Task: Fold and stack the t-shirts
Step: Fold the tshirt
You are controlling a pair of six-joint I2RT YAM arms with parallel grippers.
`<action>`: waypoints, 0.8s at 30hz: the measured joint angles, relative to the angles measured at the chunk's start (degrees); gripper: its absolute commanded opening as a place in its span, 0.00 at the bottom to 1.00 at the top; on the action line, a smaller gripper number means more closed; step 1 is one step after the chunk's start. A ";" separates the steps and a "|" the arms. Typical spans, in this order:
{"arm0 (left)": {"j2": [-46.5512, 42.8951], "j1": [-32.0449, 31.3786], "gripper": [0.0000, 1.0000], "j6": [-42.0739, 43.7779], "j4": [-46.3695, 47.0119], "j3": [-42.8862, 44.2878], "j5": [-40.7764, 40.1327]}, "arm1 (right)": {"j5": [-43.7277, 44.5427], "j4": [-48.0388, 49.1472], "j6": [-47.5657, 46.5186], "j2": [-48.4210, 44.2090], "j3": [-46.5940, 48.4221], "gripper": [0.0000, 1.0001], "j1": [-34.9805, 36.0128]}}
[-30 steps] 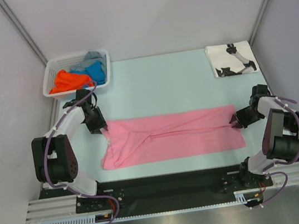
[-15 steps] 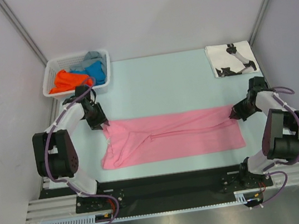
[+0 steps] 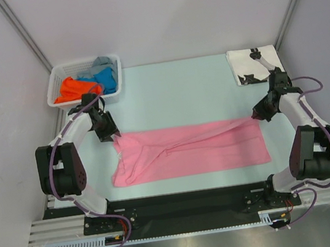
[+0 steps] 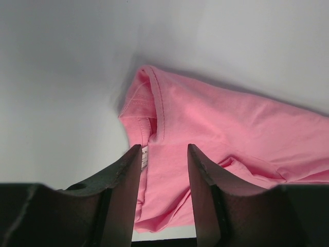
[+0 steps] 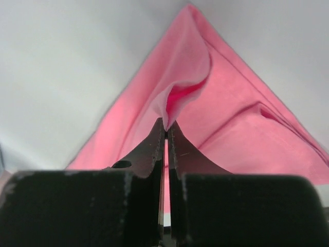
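Cloth as thin and limp as the pink shirt (image 3: 188, 151) weighs almost nothing and keeps no shape. It sags, creases and trails after whatever part is lifted. I judge it best taken by corners and hems, where doubled seams give the fingers something to bite. Both ends should move together so the band does not bunch. It is not fragile, though a shallow pinch could slide out under a sharp tug.

The shirt lies on the worktop (image 3: 178, 84) as a long band folded lengthwise, reaching from one arm to the other. The right pincer (image 3: 257, 116) is pressed together on the far right corner. In its wrist view a small peak of pink cloth rises out of the closed tips, and the fabric spreads away from them in a taut triangle. The left pincer (image 3: 114, 136) sits at the far left corner with its fingers spread. In its wrist view a seamed edge with a small white label lies between and just beyond the fingers, and as far as I can tell it is not gripped.

The orange shirt (image 3: 71, 89), blue shirt (image 3: 106, 77) and grey shirt (image 3: 101, 62) are heaped in the basket (image 3: 58, 73) at the far left. The white shirt with black print (image 3: 255, 64) lies folded flat at the far right, well apart from the pink one.
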 measured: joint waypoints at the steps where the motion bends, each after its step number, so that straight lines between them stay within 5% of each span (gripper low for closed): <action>1: 0.00 0.07 0.46 0.02 0.00 0.00 0.00 | 0.55 -0.20 0.00 -0.50 -0.74 0.00 -0.02; 24: 0.96 0.68 0.46 0.57 0.02 0.00 1.46 | 9.44 -4.92 5.09 -1.42 -11.06 0.00 -1.16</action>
